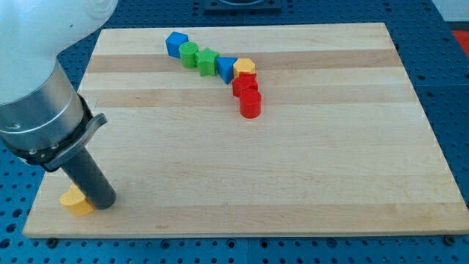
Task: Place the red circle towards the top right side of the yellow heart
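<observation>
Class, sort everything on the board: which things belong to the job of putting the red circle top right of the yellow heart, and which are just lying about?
Job:
red circle
yellow heart
my tip, touching the heart's right side

Lying about:
blue block
green circle
green star
blue triangle
yellow block
red block

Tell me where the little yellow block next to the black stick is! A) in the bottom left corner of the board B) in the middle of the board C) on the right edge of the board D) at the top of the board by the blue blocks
A: the yellow heart lies in the bottom left corner of the wooden board, right beside my tip, far from the red circle in the row near the view's top.
</observation>
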Controlling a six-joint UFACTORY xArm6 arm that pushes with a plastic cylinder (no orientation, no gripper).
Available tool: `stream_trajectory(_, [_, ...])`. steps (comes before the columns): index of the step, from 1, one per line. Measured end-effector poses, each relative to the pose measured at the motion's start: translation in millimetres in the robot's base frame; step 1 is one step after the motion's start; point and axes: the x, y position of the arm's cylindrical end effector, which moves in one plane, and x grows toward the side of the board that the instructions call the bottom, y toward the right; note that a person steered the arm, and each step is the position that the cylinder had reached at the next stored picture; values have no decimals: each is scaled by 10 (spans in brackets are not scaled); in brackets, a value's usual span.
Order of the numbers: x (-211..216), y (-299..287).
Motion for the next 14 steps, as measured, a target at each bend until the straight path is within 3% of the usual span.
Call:
stream_trajectory(1, [0, 80])
stream_trajectory(3, [-116, 1479])
stream_trajectory(5, [-1044, 2633])
stream_trajectory(6, [-1506, 2878])
stream_trajectory(9, [-1815, 2011])
stream_trajectory(11, [-1587, 1321])
stream_trajectory(14, [-1105, 1209])
